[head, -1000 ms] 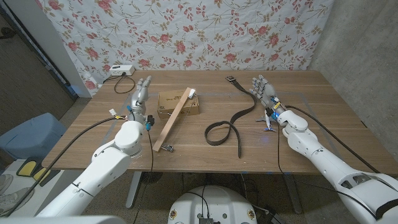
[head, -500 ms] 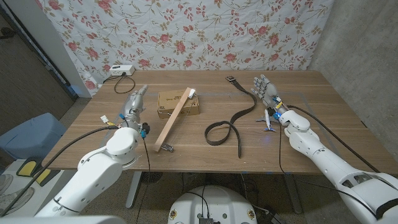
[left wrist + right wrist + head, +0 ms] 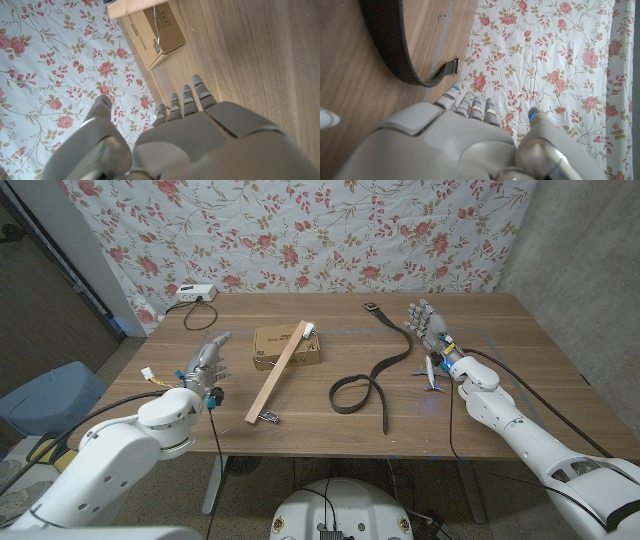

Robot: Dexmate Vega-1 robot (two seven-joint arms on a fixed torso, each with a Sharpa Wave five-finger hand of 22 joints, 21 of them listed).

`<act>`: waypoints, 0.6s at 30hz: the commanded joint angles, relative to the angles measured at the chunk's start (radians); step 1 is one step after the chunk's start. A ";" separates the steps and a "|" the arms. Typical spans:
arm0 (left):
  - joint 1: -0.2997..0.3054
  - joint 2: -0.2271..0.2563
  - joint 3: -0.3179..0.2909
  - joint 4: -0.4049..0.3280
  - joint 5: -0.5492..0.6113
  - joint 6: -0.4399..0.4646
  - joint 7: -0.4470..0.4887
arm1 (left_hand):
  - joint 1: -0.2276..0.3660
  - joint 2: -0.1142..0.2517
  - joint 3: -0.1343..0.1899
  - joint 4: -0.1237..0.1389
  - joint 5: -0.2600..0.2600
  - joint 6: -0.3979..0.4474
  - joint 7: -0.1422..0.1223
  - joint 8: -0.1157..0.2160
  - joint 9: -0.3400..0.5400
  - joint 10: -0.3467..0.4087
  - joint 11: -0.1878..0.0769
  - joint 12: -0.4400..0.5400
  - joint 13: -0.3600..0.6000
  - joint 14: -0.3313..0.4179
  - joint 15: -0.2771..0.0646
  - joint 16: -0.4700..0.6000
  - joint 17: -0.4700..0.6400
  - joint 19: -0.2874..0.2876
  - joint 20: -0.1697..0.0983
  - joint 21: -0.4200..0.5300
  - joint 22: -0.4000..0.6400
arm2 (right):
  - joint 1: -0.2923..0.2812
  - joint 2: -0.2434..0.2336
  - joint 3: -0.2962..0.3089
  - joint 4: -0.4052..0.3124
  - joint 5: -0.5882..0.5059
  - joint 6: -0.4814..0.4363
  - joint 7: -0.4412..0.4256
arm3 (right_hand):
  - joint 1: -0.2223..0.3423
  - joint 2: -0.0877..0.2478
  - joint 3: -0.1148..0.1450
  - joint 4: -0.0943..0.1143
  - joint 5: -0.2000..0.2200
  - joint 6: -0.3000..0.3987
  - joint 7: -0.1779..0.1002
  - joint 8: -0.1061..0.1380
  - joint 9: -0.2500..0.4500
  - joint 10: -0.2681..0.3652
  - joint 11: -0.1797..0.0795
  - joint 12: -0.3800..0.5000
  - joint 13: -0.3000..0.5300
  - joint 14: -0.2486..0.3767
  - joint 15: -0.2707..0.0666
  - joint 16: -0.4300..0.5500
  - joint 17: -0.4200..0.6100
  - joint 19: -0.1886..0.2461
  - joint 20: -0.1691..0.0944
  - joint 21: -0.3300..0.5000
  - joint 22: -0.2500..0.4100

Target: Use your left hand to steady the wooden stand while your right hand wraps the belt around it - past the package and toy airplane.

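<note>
Both hands were empty, fingers spread. Head view: left hand [image 3: 207, 360] sat left of the wooden stand [image 3: 280, 372], apart; right hand [image 3: 425, 323] stood right of the belt [image 3: 372, 375]. Left wrist view: package [image 3: 154, 34] lay beyond the fingers [image 3: 186, 97]. Right wrist view: belt curved beyond the fingertips [image 3: 465, 104].

one belt [image 3: 372, 376], one wooden stand [image 3: 280, 369] — one package [image 3: 284, 346], one toy airplane [image 3: 431, 373]

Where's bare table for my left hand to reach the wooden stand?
Bare wood lies between the left hand and the long pale wooden stand, and along the near edge. Crowded: the brown cardboard package under the stand's far end, and the dark looped belt beside the small toy airplane.
</note>
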 commanded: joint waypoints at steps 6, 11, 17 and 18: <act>-0.018 0.208 -0.189 0.087 -0.267 0.229 -0.295 | 0.105 0.023 0.034 -0.040 -0.007 0.123 0.046 0.026 0.001 0.092 0.004 0.022 0.002 0.103 -0.027 0.018 -0.001 0.081 0.006 0.014 0.002 | -0.016 -0.006 -0.005 -0.038 -0.015 -0.016 -0.040 | 0.004 0.003 0.000 -0.007 0.005 0.006 -0.001 0.006 0.005 0.005 -0.005 0.005 0.004 -0.002 0.005 0.007 0.004 0.003 0.001 0.003 0.005; -0.044 0.247 -0.186 0.123 -0.275 0.255 -0.329 | 0.170 0.036 0.053 -0.044 -0.005 0.212 0.083 0.044 0.007 0.143 -0.004 0.031 0.005 0.156 -0.038 0.022 -0.001 0.128 0.007 0.017 0.003 | -0.031 -0.013 -0.001 -0.060 -0.017 -0.017 -0.059 | 0.004 0.003 0.000 -0.008 0.005 0.006 -0.001 0.006 0.005 0.006 -0.004 0.005 0.004 -0.002 0.004 0.007 0.004 0.003 0.001 0.003 0.005; -0.124 0.329 -0.132 0.188 -0.277 0.291 -0.400 | 0.223 0.051 0.072 -0.051 0.000 0.229 0.078 0.041 0.008 0.167 -0.011 0.036 0.006 0.177 -0.049 0.021 -0.001 0.142 0.007 0.016 0.003 | -0.053 -0.026 0.006 -0.094 -0.017 -0.024 -0.083 | 0.003 0.003 0.000 -0.009 0.005 0.007 -0.002 0.006 0.005 0.006 -0.003 0.005 0.004 -0.002 0.004 0.007 0.004 0.003 0.001 0.003 0.005; -0.139 0.342 -0.118 0.203 -0.272 0.285 -0.425 | 0.231 0.052 0.074 -0.052 0.000 0.230 0.077 0.040 0.008 0.166 -0.012 0.035 0.006 0.175 -0.050 0.019 -0.001 0.141 0.007 0.015 0.003 | -0.056 -0.030 0.007 -0.100 -0.018 -0.025 -0.086 | 0.003 0.004 0.000 -0.009 0.005 0.006 -0.002 0.006 0.005 0.005 -0.004 0.005 0.004 -0.002 0.004 0.007 0.004 0.003 0.001 0.003 0.005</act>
